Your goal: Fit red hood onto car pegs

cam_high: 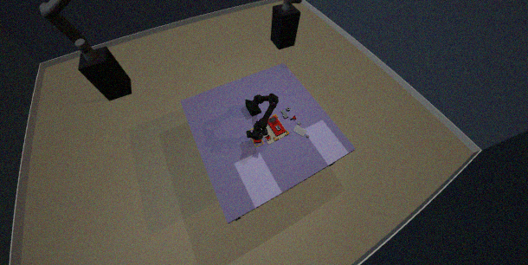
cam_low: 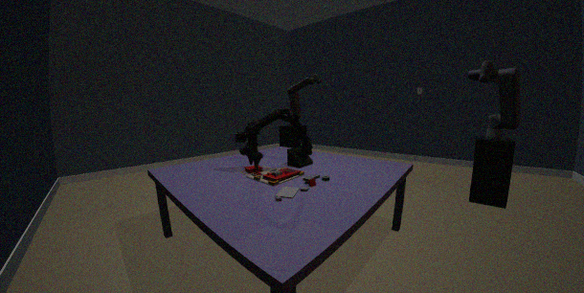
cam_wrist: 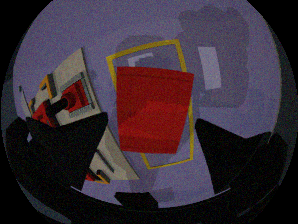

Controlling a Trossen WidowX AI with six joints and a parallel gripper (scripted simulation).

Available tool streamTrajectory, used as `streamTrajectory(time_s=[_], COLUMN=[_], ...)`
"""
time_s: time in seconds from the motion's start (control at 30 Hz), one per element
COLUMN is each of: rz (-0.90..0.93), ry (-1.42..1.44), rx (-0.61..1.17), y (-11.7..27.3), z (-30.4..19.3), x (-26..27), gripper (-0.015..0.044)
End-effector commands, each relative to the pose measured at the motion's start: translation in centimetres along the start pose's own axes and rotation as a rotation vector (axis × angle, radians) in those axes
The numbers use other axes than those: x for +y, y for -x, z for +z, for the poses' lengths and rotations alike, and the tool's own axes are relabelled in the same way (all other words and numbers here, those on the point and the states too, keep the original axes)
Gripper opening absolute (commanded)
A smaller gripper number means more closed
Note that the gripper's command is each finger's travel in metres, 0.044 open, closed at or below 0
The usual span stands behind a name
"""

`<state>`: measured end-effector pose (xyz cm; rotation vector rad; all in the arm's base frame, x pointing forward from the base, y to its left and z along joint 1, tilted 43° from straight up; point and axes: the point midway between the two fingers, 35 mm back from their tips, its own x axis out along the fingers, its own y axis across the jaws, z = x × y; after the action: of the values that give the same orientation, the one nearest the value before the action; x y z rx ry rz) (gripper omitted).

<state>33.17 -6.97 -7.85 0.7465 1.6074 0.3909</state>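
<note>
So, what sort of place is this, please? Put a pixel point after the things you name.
Probably a robot test room or lab: a black arm [cam_high: 269,107] [cam_low: 268,118] stands on a purple table [cam_high: 216,119] [cam_low: 335,213], beside toy car parts, and other arms stand on dark pedestals [cam_high: 106,75] [cam_high: 284,28] [cam_low: 492,174] around it.

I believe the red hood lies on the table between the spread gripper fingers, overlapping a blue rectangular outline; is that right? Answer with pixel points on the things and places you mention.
Not quite: the outline [cam_wrist: 192,135] is yellow, as the wrist view shows. The red hood [cam_wrist: 156,112] does overlap it, between the spread fingers.
</note>
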Motion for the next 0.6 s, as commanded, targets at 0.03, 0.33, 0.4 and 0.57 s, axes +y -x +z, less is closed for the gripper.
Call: streamTrajectory(time_s=[0.03, 0.33, 0.4, 0.57], rz=[0.006, 0.006, 0.006, 0.006], ry=[-0.007, -0.007, -0.007, -0.007], rx=[0.002, 0.002, 0.002, 0.002], y=[-0.30, -0.73, -0.83, -1.08], z=[-0.07, -0.06, -0.06, -0.06], x=[0.05, 0.05, 0.05, 0.06], gripper=[0.0440, 0.0440, 0.0440, 0.0440])
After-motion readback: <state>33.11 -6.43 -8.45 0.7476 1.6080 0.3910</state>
